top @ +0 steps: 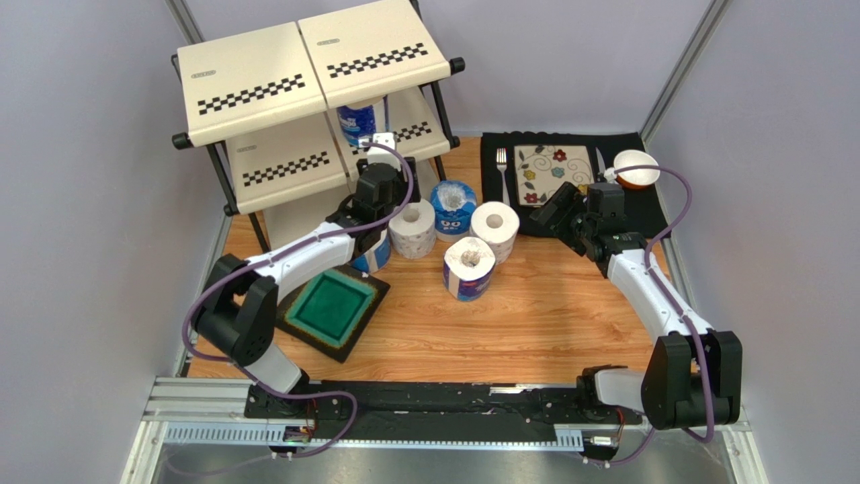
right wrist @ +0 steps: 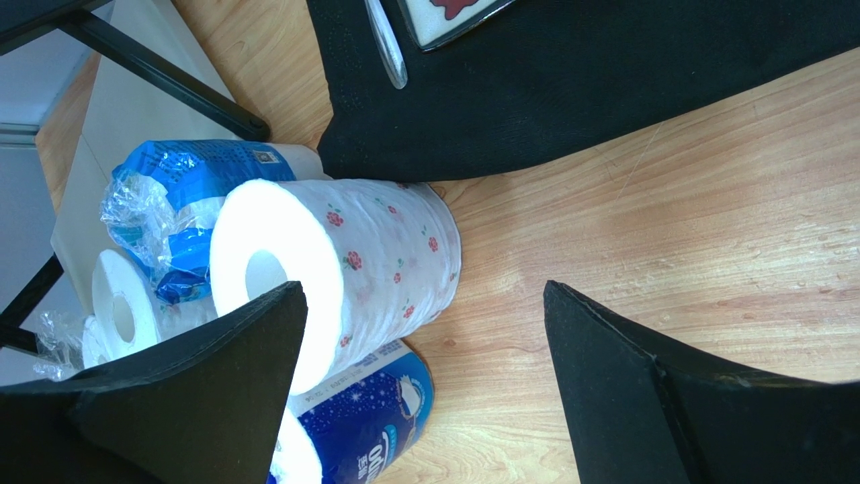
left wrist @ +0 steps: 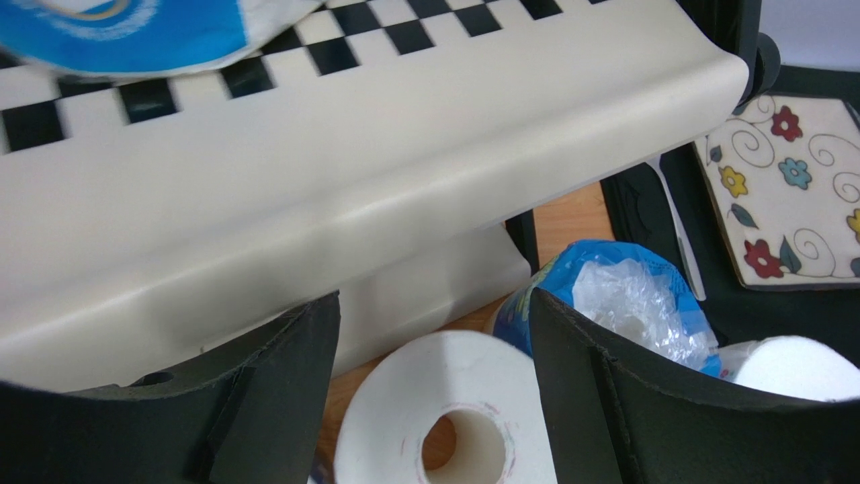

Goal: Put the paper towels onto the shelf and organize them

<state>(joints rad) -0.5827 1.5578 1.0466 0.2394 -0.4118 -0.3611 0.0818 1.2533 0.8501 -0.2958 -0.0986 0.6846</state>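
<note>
**Reference landmark: the shelf [top: 264,86].**

1. Task items. One blue-wrapped roll [top: 355,123] stands on the shelf's middle tier. The other five paper towels remain on the table in front of the shelf. They are grouped close together, which keeps them within reach of both arms.

2. Left gripper [left wrist: 432,333]. It sits at the front edge of the shelf, fingers spread and nothing between them. A white roll [left wrist: 444,424] stands upright below it, core hole facing up. A further blue-printed roll [top: 373,254] lies under the left arm, nearer the shelf than the arm bases.

3. Right gripper [right wrist: 424,292]. It is on the side of the group away from the shelf, over the edge of a black placemat [right wrist: 606,81]. Its jaws are wide apart and empty. They face the flower-patterned roll [right wrist: 373,252], which stands just beside one finger. The gripper is holding still.

4. Markings. The star-printed wrapper [right wrist: 363,424] carries white lettering, only partly visible and not readable. The clear-and-blue wrapped roll [right wrist: 192,192] shows a small printed panel, too small to read. The small tags on the shelf panels are likewise illegible.
</note>
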